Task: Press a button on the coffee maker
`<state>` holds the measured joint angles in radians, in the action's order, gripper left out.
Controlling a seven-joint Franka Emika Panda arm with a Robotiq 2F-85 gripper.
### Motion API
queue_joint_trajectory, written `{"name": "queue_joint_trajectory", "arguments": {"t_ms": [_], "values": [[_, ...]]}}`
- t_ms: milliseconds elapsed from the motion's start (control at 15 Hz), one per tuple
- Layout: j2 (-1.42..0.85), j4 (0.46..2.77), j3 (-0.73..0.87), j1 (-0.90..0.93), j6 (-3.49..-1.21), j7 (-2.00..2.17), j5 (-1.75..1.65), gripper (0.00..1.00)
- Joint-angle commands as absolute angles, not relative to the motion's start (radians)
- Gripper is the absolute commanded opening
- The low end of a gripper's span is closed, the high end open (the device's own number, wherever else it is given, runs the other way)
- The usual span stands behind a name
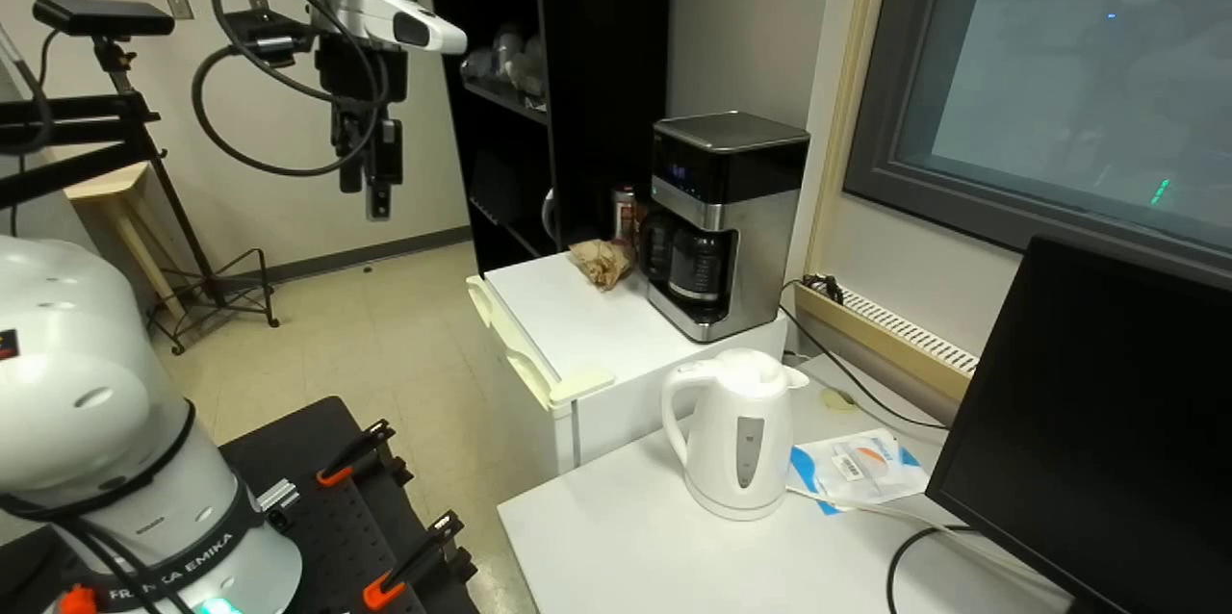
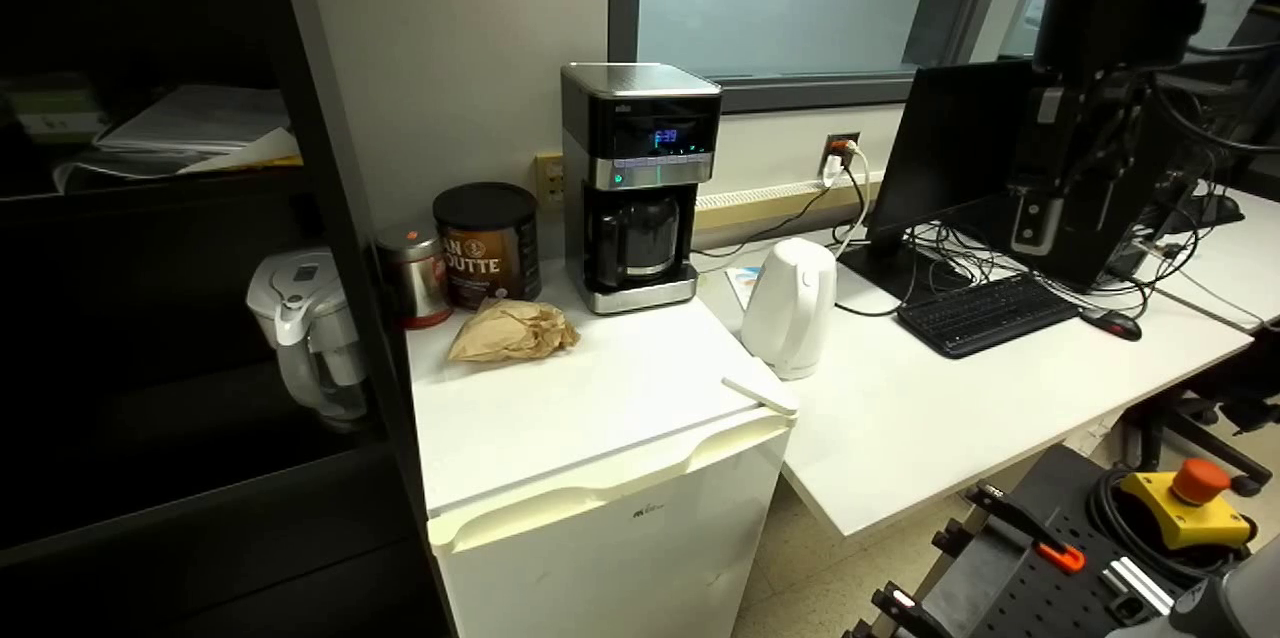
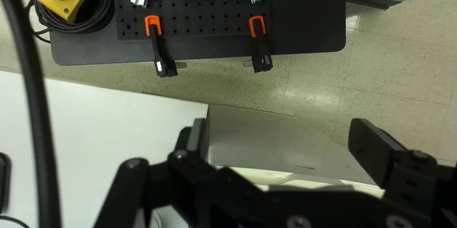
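Observation:
The coffee maker is a boxy black and silver machine standing upright on a small white fridge. It shows in both exterior views (image 1: 767,239) (image 2: 640,174). Its front has a lit blue display (image 2: 666,136) above a silver button band, with a small green light at the band's left end. A dark glass carafe (image 2: 650,236) sits in its recess. My gripper (image 1: 367,189) hangs fingers down in the air, apart from the coffee maker and higher than the fridge top. In the wrist view my gripper (image 3: 280,138) is open with nothing between its fingers. The coffee maker is out of the wrist view.
A white kettle (image 1: 736,431) stands on the desk beside the fridge (image 2: 600,398). A paper bag (image 2: 515,330) and a coffee can (image 2: 490,243) are left of the coffee maker. A black shelf (image 1: 606,65) and a monitor (image 1: 1088,422) flank the area.

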<state>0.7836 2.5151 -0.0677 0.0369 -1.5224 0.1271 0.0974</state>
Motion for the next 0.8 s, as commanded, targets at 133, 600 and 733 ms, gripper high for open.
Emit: {"name": "queue_joint_trajectory", "arguments": {"t_ms": [133, 600, 733], "values": [[0.703, 2.52, -0.123, 0.046, -1.626, 0.079, -0.039, 1.0], [0.622, 2.533, -0.159, 0.057, -1.805, 0.075, -0.246, 1.0], [0.596, 2.538, -0.166, 0.056, -1.878, 0.081, -0.302, 1.0]]}}
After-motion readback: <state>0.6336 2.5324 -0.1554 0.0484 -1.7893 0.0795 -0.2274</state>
